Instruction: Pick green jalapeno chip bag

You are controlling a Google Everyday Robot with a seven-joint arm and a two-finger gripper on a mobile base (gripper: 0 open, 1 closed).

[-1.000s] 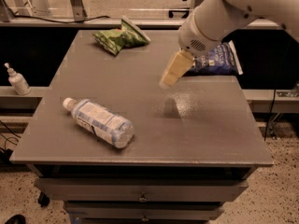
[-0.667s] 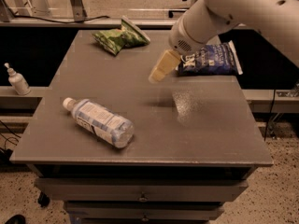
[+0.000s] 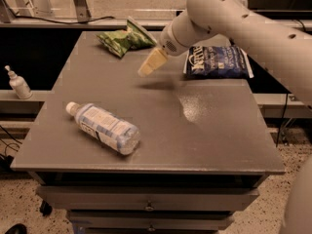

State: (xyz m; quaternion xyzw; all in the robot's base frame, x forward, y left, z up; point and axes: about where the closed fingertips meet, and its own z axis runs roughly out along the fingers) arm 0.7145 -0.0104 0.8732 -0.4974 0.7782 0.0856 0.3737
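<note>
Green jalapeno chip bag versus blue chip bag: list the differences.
The green jalapeno chip bag is smaller, mottled green; the blue chip bag is larger, dark blue, white-lettered. In view, the green one lies far left, the blue far right. Both rest on the table; the gripper hovers between them.

Robot arm, camera view. The single arm (image 3: pixel 253 26) enters from the right edge and runs up and leftward across the top of the view as a thick, pale, rounded link dotted with small dark holes. At its bulbous elbow-like end near the top centre it bends downward into a narrower wrist (image 3: pixel 176 34), which carries a small perforated patch on its side. The gripper (image 3: pixel 149 66) – a cream-coloured, wedge-shaped end piece – projects from the wrist down and to the left, tilted at a slant, its tip the lowest point of the arm. It hangs in the air in the upper middle of the view, holding nothing. A further pale rounded body part (image 3: pixel 298 201) fills the lower right corner.
</note>
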